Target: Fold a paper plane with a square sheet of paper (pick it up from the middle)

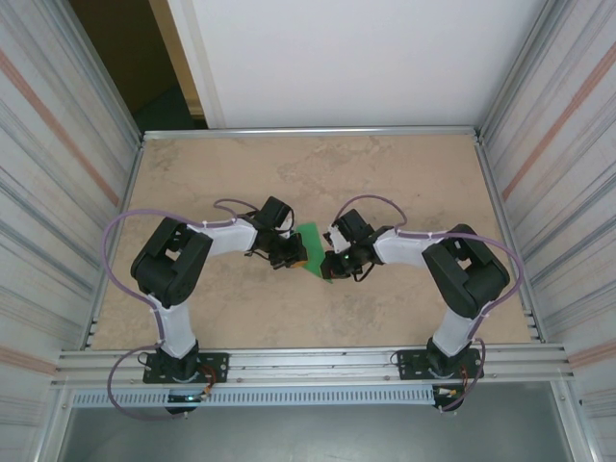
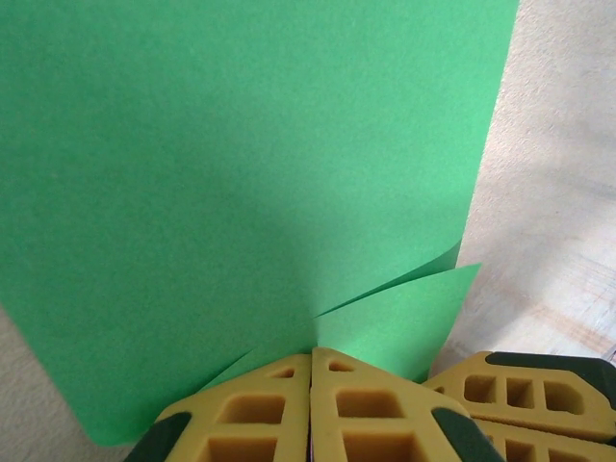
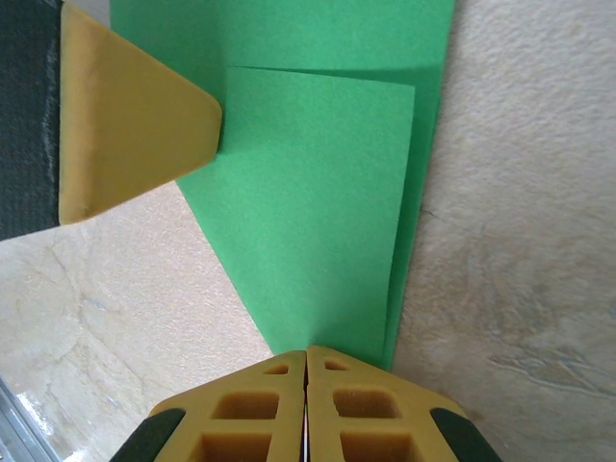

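Note:
The square sheet of paper [image 1: 311, 241] is bright green and folded into overlapping layers. It is held between my two arms just above the middle of the table. My left gripper [image 1: 292, 258] is shut on its left edge. In the left wrist view the paper [image 2: 241, 173] spreads out ahead of the shut left gripper [image 2: 311, 349], with two flaps parting at the pinch. My right gripper [image 1: 334, 265] is shut on the narrow near end of the paper [image 3: 318, 192], and the right gripper [image 3: 306, 348] has its jaws pressed together there.
The tan table top [image 1: 404, 183] lies open behind and to both sides, fenced by metal rails [image 1: 308, 131]. Each wrist view catches the other arm's yellow fingers [image 2: 525, 393] [image 3: 135, 130] close by at the paper.

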{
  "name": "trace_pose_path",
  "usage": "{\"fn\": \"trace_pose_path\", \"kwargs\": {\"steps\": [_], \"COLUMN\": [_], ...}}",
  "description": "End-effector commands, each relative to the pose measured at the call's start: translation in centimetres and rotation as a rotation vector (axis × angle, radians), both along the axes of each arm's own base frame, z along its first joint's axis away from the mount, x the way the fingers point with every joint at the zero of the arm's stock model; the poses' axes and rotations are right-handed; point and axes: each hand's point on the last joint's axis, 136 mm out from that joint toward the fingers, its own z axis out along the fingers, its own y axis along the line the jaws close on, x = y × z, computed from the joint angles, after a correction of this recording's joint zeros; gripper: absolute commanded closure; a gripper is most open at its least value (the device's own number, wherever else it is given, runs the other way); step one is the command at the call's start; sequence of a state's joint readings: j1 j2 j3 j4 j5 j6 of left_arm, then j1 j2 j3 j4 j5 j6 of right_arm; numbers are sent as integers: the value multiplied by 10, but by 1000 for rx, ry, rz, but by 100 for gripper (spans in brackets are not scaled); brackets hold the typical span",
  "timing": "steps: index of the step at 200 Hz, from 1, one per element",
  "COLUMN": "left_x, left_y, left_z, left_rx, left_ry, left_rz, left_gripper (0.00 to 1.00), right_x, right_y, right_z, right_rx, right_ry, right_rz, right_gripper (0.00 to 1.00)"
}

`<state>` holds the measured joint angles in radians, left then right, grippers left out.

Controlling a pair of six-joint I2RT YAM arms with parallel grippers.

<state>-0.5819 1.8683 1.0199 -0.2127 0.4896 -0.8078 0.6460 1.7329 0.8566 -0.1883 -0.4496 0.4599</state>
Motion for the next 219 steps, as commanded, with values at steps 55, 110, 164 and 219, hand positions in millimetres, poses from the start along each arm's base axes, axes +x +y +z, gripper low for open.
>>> {"fn": "trace_pose_path", "kwargs": {"steps": [55, 110, 164, 219], "left_x": [-13, -11, -12, -12], "left_y": [35, 33, 35, 36], "left_z": [-44, -43, -45, -47], "left_rx": [179, 180, 186, 193], "left_ry": [80, 77, 81, 86], "left_rz": [26, 20, 16, 7], "left_gripper": [92, 92, 92, 92], "right_x": [-7, -10, -8, -5], "right_y": [-14, 8, 11, 2], "right_z": [12, 34, 14, 7], "right_rx": [-3, 47, 37, 18], "right_ry": [-3, -23, 38, 53], "right_rz": [-31, -31, -48, -65], "right_gripper": [88, 80, 87, 88]}}
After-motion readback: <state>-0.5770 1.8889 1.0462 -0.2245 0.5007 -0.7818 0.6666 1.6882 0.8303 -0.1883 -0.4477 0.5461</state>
